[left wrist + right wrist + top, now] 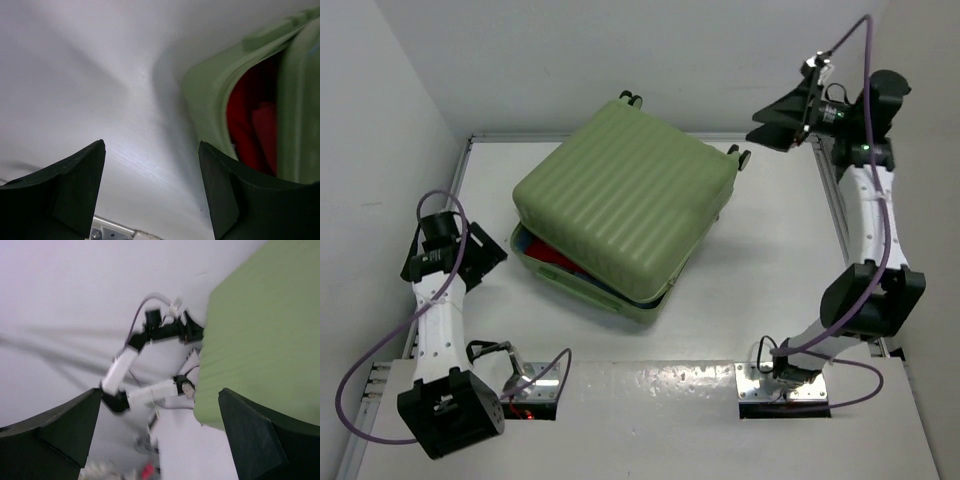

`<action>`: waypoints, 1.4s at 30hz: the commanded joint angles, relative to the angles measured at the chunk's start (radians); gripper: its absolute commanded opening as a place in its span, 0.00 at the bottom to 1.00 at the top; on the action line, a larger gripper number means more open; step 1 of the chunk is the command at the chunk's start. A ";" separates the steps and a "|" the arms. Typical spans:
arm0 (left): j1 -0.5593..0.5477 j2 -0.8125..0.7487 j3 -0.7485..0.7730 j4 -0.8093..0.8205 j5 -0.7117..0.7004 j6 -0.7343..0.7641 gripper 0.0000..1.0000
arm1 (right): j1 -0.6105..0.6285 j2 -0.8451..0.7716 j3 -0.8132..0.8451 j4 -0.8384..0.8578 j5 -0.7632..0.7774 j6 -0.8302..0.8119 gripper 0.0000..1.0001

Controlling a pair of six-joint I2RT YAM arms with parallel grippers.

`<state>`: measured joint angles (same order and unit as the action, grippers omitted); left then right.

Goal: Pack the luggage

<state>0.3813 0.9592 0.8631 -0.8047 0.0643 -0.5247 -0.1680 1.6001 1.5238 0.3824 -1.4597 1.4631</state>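
The light-green ribbed luggage point(620, 205) lies in the middle of the table, its lid lowered onto the lower shell but gaping along the front-left side, where red and blue clothes point(555, 258) show. My left gripper point(490, 252) is open and empty, just left of that gap; its wrist view shows the green shell point(210, 105) with red cloth point(247, 125) inside. My right gripper point(772, 128) is open and empty, raised beyond the case's far right corner by the black wheel point(741, 155). The lid fills the right of the right wrist view point(265, 330).
White walls close the table point(770, 270) at the left, back and right. Metal rails run along the left and right edges. Two more wheels point(631, 99) stick out at the case's far side. The left arm point(135, 352) shows in the right wrist view.
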 commanded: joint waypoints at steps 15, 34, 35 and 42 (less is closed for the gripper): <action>-0.148 0.375 -0.020 0.521 0.045 -0.225 0.69 | -0.082 0.136 0.360 -1.050 0.995 -1.346 1.00; -0.160 1.086 0.734 0.684 0.357 0.216 0.87 | -0.058 0.629 0.670 -0.746 0.987 -1.382 1.00; -0.160 1.061 0.699 0.706 0.377 0.216 0.87 | -0.041 0.674 0.668 -0.717 0.992 -1.370 1.00; -0.160 0.785 0.473 0.835 0.385 0.158 0.87 | 0.074 0.756 0.585 -0.562 0.894 -1.345 1.00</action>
<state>0.2409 1.8549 1.3346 -0.0437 0.3775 -0.3588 -0.1417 2.3726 2.1117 -0.3351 -0.5003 0.1032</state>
